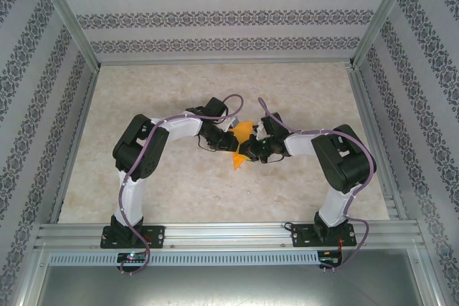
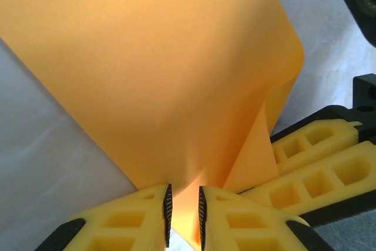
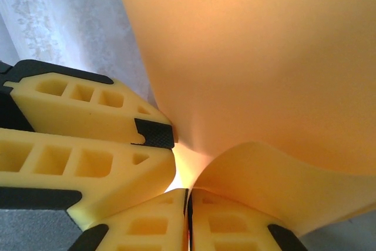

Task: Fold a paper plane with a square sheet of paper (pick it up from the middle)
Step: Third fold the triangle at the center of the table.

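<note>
The square sheet of paper point(image 1: 244, 131), bright orange, is lifted off the table and bent between both grippers at mid-table. My left gripper point(image 1: 231, 136) meets it from the left and my right gripper point(image 1: 249, 150) from the right, tips almost touching. In the left wrist view the sheet point(image 2: 164, 69) curves up, and a fold of it runs through the narrow gap of the left gripper point(image 2: 184, 210), whose pads stand slightly apart. In the right wrist view the right gripper point(image 3: 188, 210) is shut on a curled edge of the sheet point(image 3: 264, 57). The left gripper's fingers point(image 3: 88, 157) sit close beside it.
The beige marbled table point(image 1: 215, 184) is ringed by patterned walls and metal frame posts point(image 1: 68, 16). The right gripper's fingers point(image 2: 317, 174) crowd the lower right of the left wrist view. A metal rail point(image 1: 229, 234) with the arm bases runs along the near edge.
</note>
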Motion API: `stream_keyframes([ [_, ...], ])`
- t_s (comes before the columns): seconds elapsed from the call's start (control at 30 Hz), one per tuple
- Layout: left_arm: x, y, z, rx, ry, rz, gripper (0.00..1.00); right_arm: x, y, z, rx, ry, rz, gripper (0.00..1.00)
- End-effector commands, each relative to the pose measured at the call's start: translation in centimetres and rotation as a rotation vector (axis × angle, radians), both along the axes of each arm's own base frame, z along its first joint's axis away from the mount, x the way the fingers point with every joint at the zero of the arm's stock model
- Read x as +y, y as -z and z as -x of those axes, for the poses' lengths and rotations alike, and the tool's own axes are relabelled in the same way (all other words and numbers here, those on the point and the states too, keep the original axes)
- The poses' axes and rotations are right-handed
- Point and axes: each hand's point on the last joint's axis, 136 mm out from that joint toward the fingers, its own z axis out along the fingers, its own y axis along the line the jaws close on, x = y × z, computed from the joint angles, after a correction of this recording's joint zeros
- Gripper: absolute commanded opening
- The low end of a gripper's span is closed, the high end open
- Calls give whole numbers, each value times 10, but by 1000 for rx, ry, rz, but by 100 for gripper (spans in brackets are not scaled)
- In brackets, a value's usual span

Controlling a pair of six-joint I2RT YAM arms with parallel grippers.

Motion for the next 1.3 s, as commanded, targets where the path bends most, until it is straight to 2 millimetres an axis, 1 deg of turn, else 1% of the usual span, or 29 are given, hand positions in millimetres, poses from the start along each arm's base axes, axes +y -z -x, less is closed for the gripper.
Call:
stream_keyframes([
  [0.0, -1, -3, -3, 5, -11, 40, 25, -4, 3, -5, -8, -3, 23, 12],
  [0.3, -6, -12, -4, 8, -17, 85, 28, -5, 6, -4, -3, -4, 28, 13],
  [0.43, 2, -9, -8, -2, -36, 38, 29, -2, 0, -6, -12, 2, 2, 12],
  [0.53, 8, -2, -12, -6, -53, 2, 27, -1, -4, -7, -19, 4, -6, 11],
  [0.73, 8, 5, -18, -5, -60, -7, 23, 0, -9, -10, -26, 19, -21, 9],
  [0.83, 8, 10, -16, 12, -61, -9, 22, 0, -10, -12, -31, 27, -24, 9],
  [1.0, 7, 14, -13, 28, -61, -1, 19, 1, -10, -15, -30, 37, -36, 8],
  [1.27, 7, 12, -12, 32, -65, 2, 18, -1, -1, -16, -20, 45, -10, 8],
])
